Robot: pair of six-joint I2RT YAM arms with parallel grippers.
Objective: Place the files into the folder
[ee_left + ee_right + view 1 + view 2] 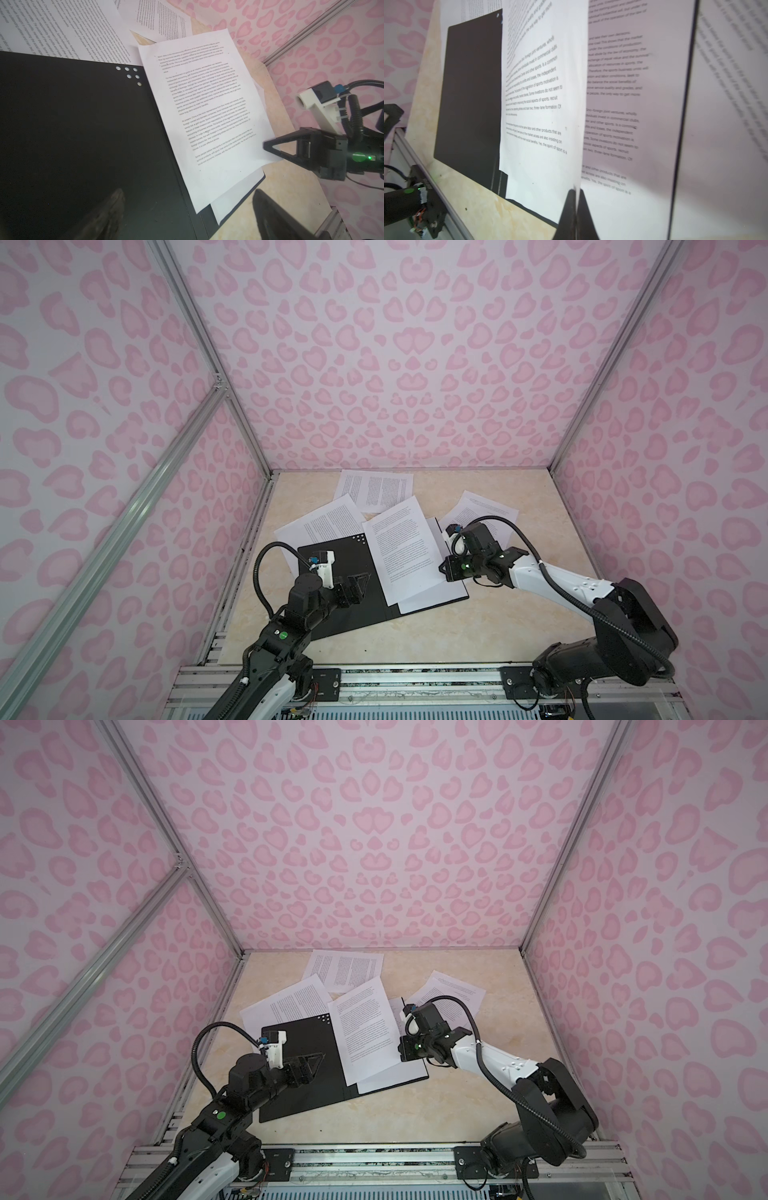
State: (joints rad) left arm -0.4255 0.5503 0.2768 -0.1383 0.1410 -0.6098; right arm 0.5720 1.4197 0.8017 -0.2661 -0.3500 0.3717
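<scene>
The folder lies open on the table, its black inside up; in the left wrist view its bare half takes up the left part of the frame. A printed file slants over its right half with its right edge lifted. My right gripper is shut on that edge, the paper pinched between the fingertips. Under it, another file lies flat on the folder. My left gripper hovers open over the bare half, holding nothing; its fingers stand wide apart.
Loose files lie at the back, at the left under the folder's far corner and at the right behind my right arm. Pink patterned walls close three sides. An aluminium rail runs along the front edge.
</scene>
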